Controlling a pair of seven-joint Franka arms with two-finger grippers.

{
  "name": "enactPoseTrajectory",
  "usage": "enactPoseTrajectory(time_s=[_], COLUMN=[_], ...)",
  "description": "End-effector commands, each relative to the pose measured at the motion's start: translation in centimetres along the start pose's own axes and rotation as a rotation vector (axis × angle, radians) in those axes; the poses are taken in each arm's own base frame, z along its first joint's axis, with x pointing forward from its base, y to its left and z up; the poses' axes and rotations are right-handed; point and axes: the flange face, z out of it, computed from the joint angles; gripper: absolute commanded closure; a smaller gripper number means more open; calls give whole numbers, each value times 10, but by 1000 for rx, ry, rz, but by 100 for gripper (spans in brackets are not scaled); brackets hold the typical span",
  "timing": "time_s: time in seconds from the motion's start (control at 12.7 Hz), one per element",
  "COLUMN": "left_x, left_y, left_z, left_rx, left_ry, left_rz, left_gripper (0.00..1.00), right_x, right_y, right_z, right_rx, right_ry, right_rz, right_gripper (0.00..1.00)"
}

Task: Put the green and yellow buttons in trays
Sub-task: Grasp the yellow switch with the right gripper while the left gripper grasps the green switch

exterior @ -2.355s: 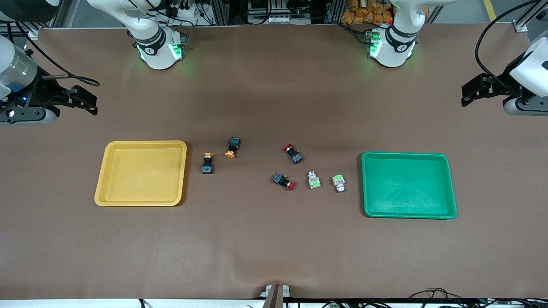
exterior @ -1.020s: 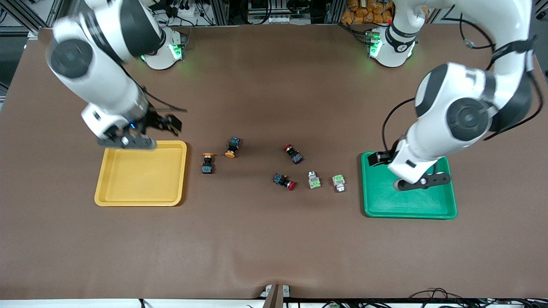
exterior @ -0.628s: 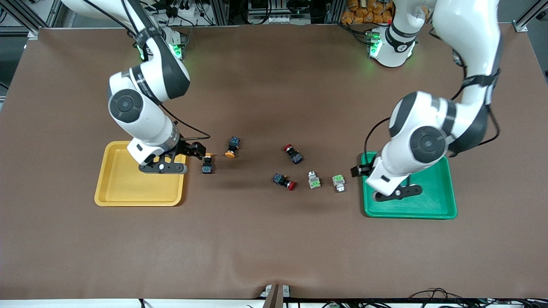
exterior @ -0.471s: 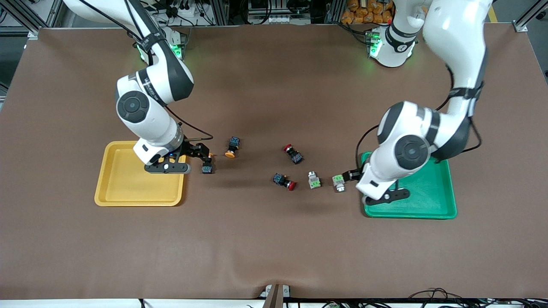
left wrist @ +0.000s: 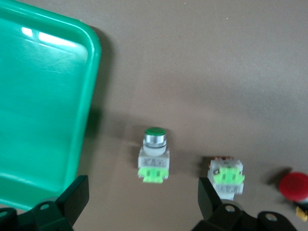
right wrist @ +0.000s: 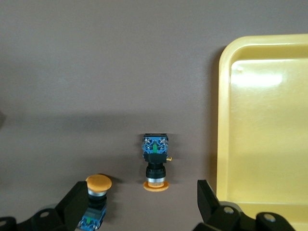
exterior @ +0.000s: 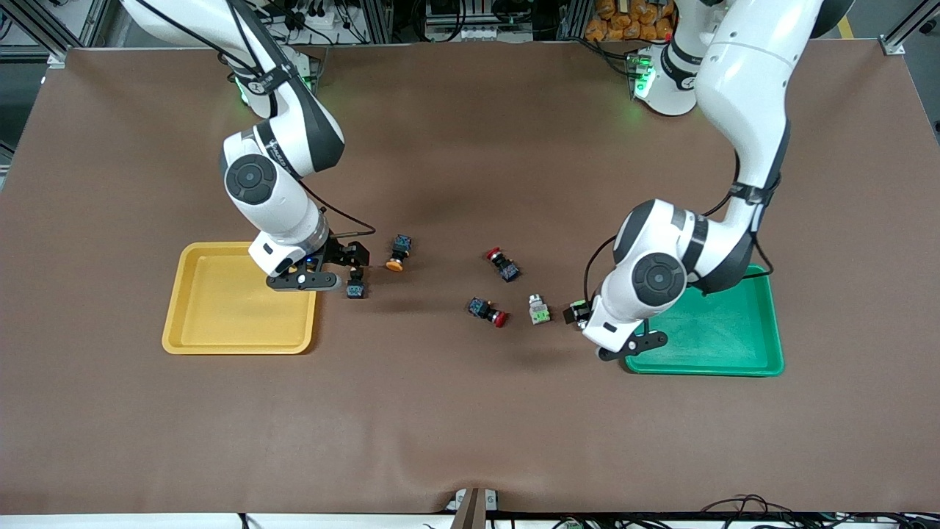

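My right gripper [exterior: 357, 264] hangs open well above a yellow button [right wrist: 156, 161] lying beside the yellow tray [exterior: 220, 316]; its black body [exterior: 356, 291] shows below the fingers. A second yellow button [exterior: 397, 253] lies a little toward the table's middle, by one finger [right wrist: 77, 204] in the right wrist view. My left gripper [exterior: 575, 314] is open, well above the green button [left wrist: 155, 154] beside the green tray [exterior: 705, 338]. The other green button [exterior: 539, 309] lies next to it. Both trays hold nothing.
Two black switches with red caps [exterior: 503, 264] [exterior: 488, 311] lie between the yellow and green buttons. The left arm's elbow hangs over the green tray's corner [exterior: 756, 275]. The brown mat [exterior: 470, 411] is bare toward the front camera.
Both arms came in and down from the table's sides: the right gripper to above the nearest yellow button, the left to above the nearest green button. Both stayed open.
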Motion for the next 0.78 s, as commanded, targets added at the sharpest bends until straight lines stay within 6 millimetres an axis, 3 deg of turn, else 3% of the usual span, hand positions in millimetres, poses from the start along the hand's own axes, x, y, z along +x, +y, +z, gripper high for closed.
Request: enactPoseTrajectory(time_s=[0.0,0.31,0.71], left_x=[1,-9,-10], left_y=[4,5,3], left_z=[15,54,76], left_rx=[20,61,95], left_ry=[17,-28,-37], left_rz=[-32,-60,-43], left_gripper=[0,0,0], right_x=[-5,-3,-5], right_y=[4,9,10], right_z=[27,78,98], right_rx=[6,-4,2], right_ry=[13,32,36], right_rz=[11,-23,-26], right_gripper=[0,0,0])
